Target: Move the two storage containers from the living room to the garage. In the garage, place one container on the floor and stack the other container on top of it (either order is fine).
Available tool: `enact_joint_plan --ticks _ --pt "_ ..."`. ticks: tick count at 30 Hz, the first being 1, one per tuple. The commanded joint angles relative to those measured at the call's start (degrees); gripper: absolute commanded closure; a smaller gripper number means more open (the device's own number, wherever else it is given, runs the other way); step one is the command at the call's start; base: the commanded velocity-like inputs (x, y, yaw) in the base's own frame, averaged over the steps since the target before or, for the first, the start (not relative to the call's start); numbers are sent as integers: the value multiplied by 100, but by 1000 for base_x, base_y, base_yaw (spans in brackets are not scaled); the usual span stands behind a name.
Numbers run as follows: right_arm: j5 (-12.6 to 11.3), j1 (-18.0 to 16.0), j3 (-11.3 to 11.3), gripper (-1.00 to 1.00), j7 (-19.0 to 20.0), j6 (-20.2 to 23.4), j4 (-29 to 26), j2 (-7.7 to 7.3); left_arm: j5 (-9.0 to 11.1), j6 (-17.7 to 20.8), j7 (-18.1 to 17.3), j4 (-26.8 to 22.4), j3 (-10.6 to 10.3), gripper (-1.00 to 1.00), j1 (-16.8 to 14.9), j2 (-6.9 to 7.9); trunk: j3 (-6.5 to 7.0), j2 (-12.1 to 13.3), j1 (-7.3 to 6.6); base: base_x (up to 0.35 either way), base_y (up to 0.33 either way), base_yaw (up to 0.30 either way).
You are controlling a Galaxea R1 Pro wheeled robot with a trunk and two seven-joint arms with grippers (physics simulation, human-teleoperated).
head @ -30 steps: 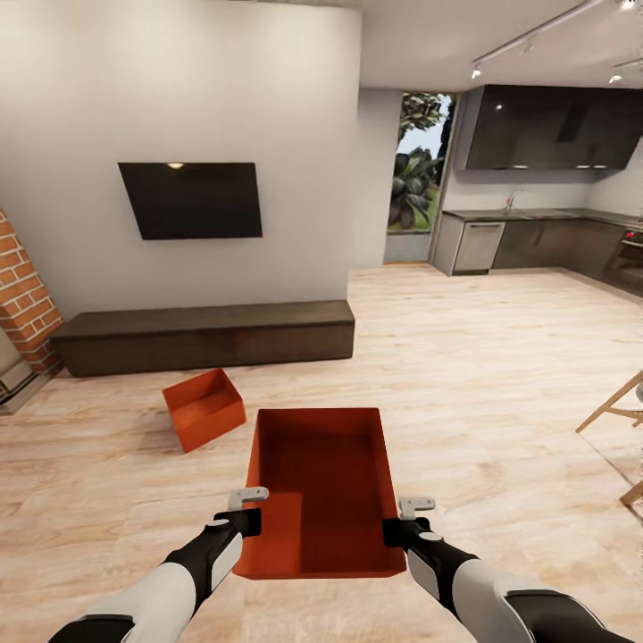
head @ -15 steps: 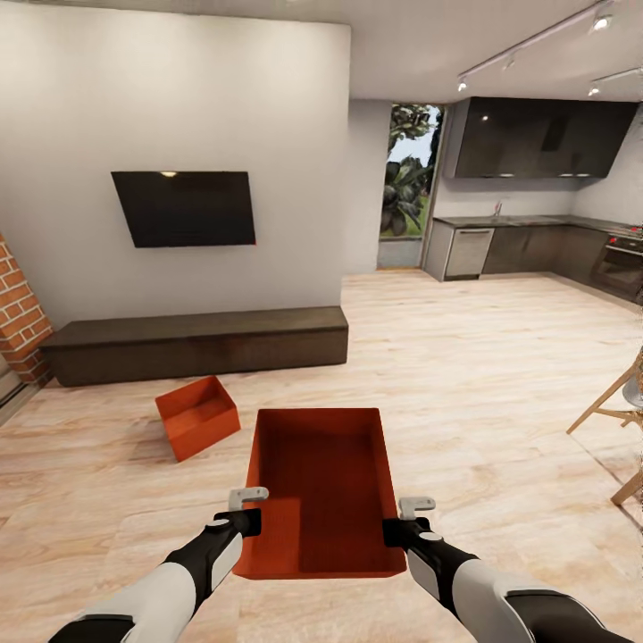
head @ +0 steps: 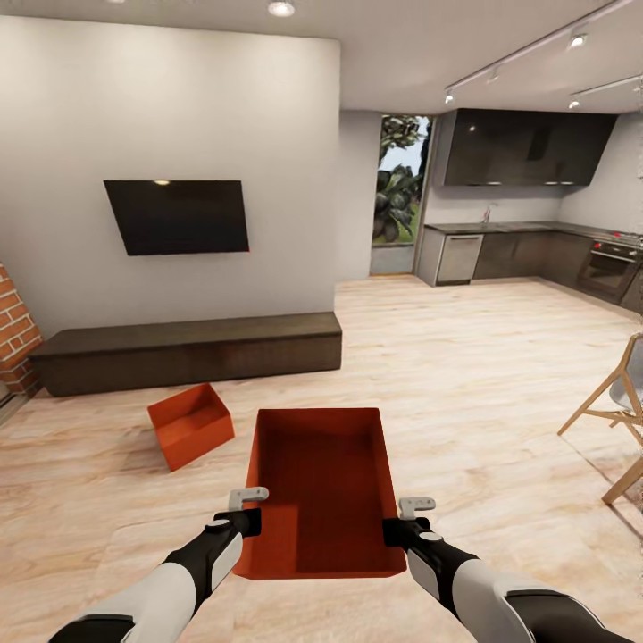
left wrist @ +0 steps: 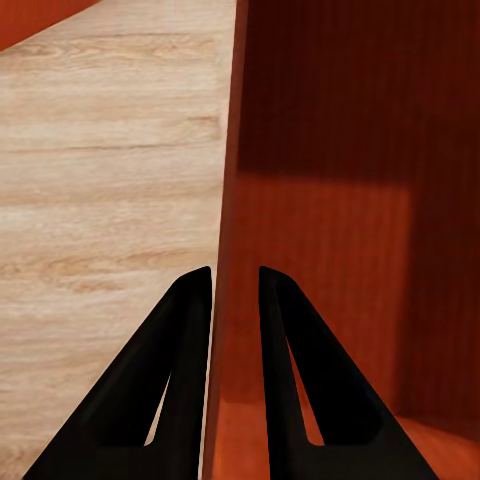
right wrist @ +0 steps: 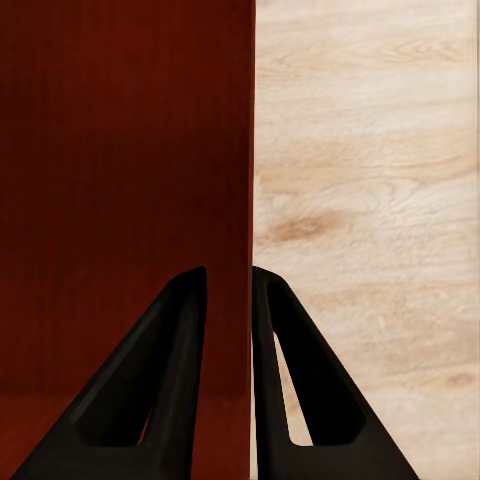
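Note:
I carry one orange-red storage container (head: 326, 487) in front of me over the light wood floor of the living room. My left gripper (head: 250, 522) is shut on its left wall near the closest corner, and my right gripper (head: 393, 531) is shut on its right wall. In the left wrist view the left gripper (left wrist: 235, 275) has one finger on each side of the thin wall (left wrist: 340, 150). The right wrist view shows the right gripper (right wrist: 228, 272) clamped the same way on the other wall (right wrist: 120, 150). The other storage container (head: 190, 424) sits on the floor ahead at left, turned at an angle.
A low dark TV bench (head: 187, 351) runs along the white wall under a wall TV (head: 177, 216). A brick column (head: 13, 339) is at far left. A wooden-legged chair (head: 616, 402) stands at right. The dark kitchen (head: 527, 254) lies beyond open wood floor.
The whole head view has shifted: the wall, bench and floor container have slid left and down and look about the same size. Both arms and the held container keep their place.

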Motion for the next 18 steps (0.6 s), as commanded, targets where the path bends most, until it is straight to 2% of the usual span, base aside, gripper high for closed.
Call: enact_joint_plan --ticks 1,18 --pt "-71 -6 4 100 -45 -30 34 -17 -95 22 101 -66 115 100 -5 27 -3 -11 3 0 0 -76" --pt "-71 -6 3 100 -51 -23 35 -17 -95 25 101 -70 112 100 -5 27 145 -11 3 0 0 -83"
